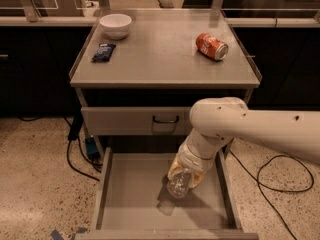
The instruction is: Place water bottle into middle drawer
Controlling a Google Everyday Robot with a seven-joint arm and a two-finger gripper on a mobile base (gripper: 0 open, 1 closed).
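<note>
The middle drawer [131, 200] stands pulled out below the cabinet, a wide shallow grey tray with a flat floor. My gripper [186, 174] hangs over its right half, at the end of the white arm that comes in from the right. It is shut on the water bottle [179, 183], a small clear crinkly bottle that points down and to the left, just above the drawer floor. The bottle's cap is hidden from me. The bottle casts a shadow on the drawer floor.
A closed grey drawer front with a black handle [165, 119] sits above the open drawer. On the cabinet top lie a red soda can [211, 46], a white bowl [115, 25] and a dark blue packet [103, 51]. Cables [270, 181] trail on the speckled floor at both sides.
</note>
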